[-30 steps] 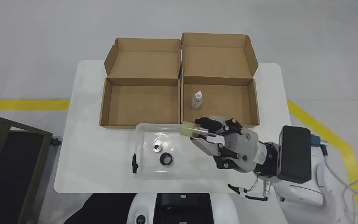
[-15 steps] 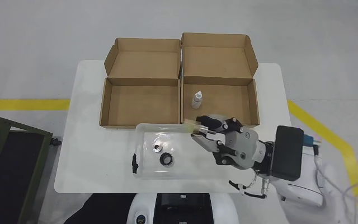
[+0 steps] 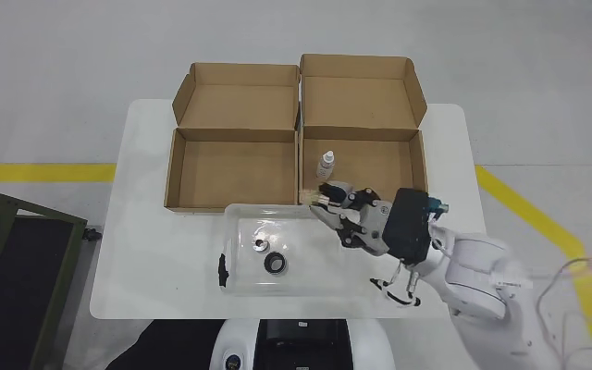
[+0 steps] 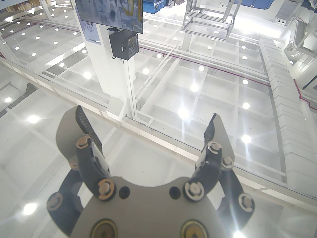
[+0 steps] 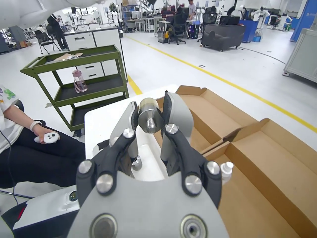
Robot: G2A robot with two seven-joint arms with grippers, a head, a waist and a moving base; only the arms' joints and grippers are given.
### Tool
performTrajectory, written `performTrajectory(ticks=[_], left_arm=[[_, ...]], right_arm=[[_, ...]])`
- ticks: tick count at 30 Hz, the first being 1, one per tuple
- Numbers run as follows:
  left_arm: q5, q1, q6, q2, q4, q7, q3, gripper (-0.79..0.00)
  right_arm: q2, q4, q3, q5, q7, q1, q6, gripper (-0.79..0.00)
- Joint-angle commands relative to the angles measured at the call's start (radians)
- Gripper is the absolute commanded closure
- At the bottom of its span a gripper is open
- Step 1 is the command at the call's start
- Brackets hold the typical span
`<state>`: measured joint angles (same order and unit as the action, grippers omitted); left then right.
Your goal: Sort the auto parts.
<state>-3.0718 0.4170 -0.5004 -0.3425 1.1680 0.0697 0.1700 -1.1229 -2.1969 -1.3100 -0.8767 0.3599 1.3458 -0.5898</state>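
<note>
My right gripper (image 3: pixel 326 198) (image 5: pixel 149 115) is shut on a metal cylindrical part (image 5: pixel 148 114) with a yellowish end and a threaded stub, held above the near wall between the two cardboard boxes. A small white bottle (image 3: pixel 326 165) (image 5: pixel 225 170) stands in the right box (image 3: pixel 398 166). The left box (image 3: pixel 231 171) holds nothing. A clear tray (image 3: pixel 242 268) near the table's front holds a black ring (image 3: pixel 275 264) and a small metal ring (image 3: pixel 260 246). My left gripper (image 4: pixel 148 127) is open, pointing up at a ceiling, with nothing between its fingers.
A black strip (image 3: pixel 222 269) lies at the clear tray's left end. Both boxes have their lids (image 3: pixel 242 92) folded back toward the far side. Bare white table (image 3: pixel 139 240) lies to the left of the tray. A green cart (image 5: pixel 81 75) stands off the table.
My right gripper has moved with the part from over the tray's right end toward the boxes, and the wrist has turned.
</note>
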Motion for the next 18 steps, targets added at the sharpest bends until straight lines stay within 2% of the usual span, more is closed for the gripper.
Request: performTrajectory(ticks=[1, 12, 18], left_arm=[[0.0, 0.0, 0.0, 0.0, 0.0, 0.0, 0.0, -0.785], [0.0, 0.0, 0.0, 0.0, 0.0, 0.0, 0.0, -0.785], [0.0, 0.0, 0.0, 0.0, 0.0, 0.0, 0.0, -0.785]], right_arm=[[0.001, 0.025, -0.002, -0.012, 0.007, 0.0, 0.003, 0.0], [0.002, 0.14, 0.002, -0.117, 0.067, -0.041, 0.103, 0.0], [0.002, 0.203, 0.012, -0.146, 0.143, -0.077, 0.146, 0.0]])
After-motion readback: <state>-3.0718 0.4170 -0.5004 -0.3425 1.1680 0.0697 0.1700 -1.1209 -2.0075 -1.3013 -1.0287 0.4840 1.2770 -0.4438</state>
